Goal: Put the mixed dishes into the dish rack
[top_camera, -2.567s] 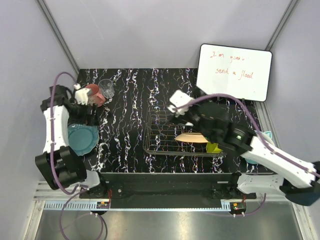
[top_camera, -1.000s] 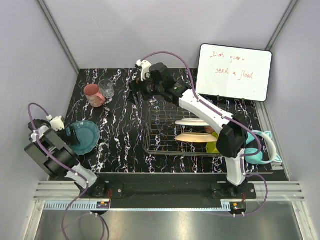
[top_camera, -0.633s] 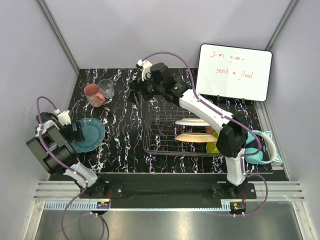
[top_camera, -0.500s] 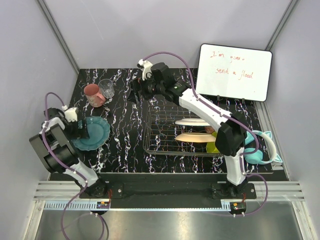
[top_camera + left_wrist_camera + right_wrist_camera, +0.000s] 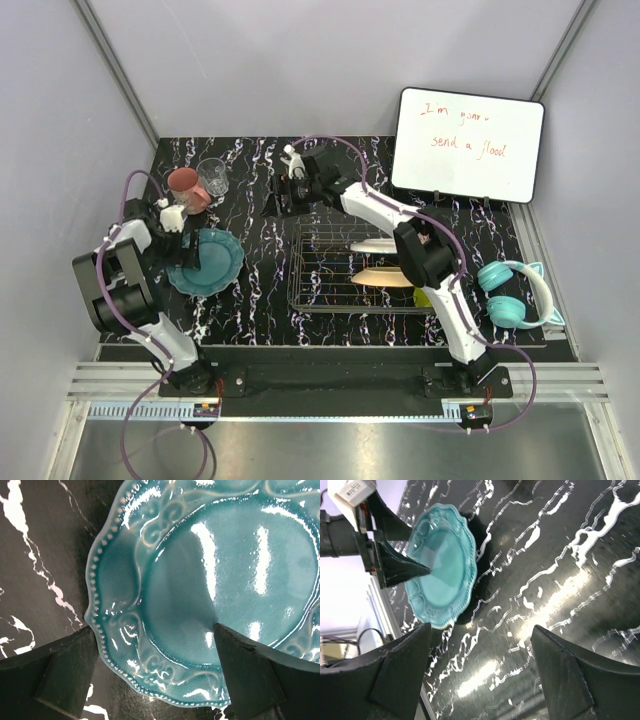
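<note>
Now | left arm folded low, left gripper (image 5: 154, 629) spread wide astride the teal plate (image 5: 212, 262) rim, one finger on top | right arm stretched leftward, right gripper (image 5: 481, 626) agape, empty | dish rack (image 5: 320, 290) just back toward its base

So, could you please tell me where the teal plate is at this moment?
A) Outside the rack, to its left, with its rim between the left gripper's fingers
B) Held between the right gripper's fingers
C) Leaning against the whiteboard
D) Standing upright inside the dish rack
A: the teal plate is left of the dish rack, and its rim lies between the open fingers of the left gripper.
</note>
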{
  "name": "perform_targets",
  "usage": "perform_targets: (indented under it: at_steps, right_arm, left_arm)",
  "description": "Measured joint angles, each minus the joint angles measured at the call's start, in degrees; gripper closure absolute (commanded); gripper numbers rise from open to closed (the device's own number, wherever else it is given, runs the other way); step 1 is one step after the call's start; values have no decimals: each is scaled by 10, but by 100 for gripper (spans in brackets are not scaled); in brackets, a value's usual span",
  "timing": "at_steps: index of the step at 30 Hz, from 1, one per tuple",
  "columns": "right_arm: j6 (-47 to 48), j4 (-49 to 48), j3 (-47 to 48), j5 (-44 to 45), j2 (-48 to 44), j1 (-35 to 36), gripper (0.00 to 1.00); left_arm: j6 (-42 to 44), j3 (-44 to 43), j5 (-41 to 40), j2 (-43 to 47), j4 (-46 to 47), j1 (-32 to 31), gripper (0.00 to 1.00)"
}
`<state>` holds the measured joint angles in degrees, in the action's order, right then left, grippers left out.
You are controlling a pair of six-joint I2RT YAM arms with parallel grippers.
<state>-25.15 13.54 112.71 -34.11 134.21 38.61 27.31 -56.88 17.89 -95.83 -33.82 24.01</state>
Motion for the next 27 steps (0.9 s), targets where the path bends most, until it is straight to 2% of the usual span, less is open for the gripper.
perform_targets:
  at_steps: [9,21,27]
  right_arm:
    - [-54,-47,35,-39,59,1,15]
    - [-71,-49,43,-51,102,10,16]
    - [-77,-59,43,-60,107,10,23]
  left_arm:
    - [-19,-29,-7,-24,-4,-54,1]
    - [-70,-97,2,-78,-6,-137,1]
    - [-93,-138,17,-110,-8,-157,1]
